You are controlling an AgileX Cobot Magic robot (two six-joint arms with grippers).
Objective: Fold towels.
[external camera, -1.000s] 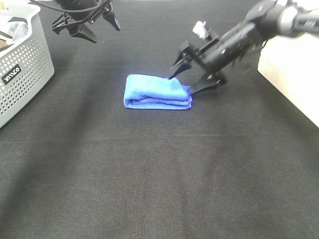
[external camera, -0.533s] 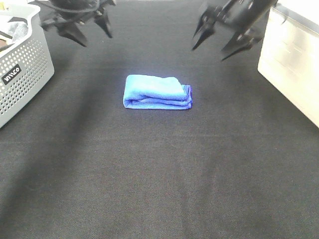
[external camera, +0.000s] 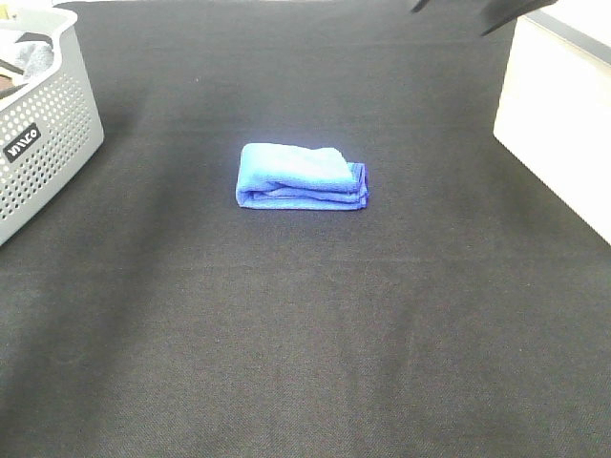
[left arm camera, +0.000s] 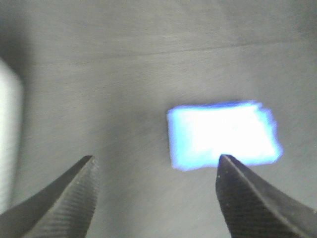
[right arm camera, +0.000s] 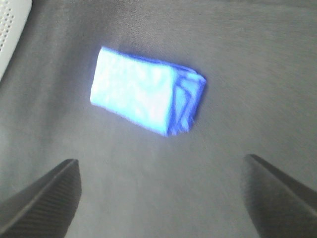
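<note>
The blue towel lies folded into a small thick rectangle on the black table, with its layered edges facing the front and right. It shows blurred in the left wrist view and in the right wrist view. My left gripper is open and empty, high above the table, and is out of the exterior view. My right gripper is also open, empty and high. Only its dark fingertips show at the top right edge of the exterior view. Neither gripper touches the towel.
A grey perforated basket with some items inside stands at the left edge, and its corner shows in the right wrist view. A white box stands at the right edge. Black cloth covers the table.
The right gripper, which was at the towel's right end, has lifted up and back. The left gripper has also pulled back out of the exterior view. The towel has not moved.
</note>
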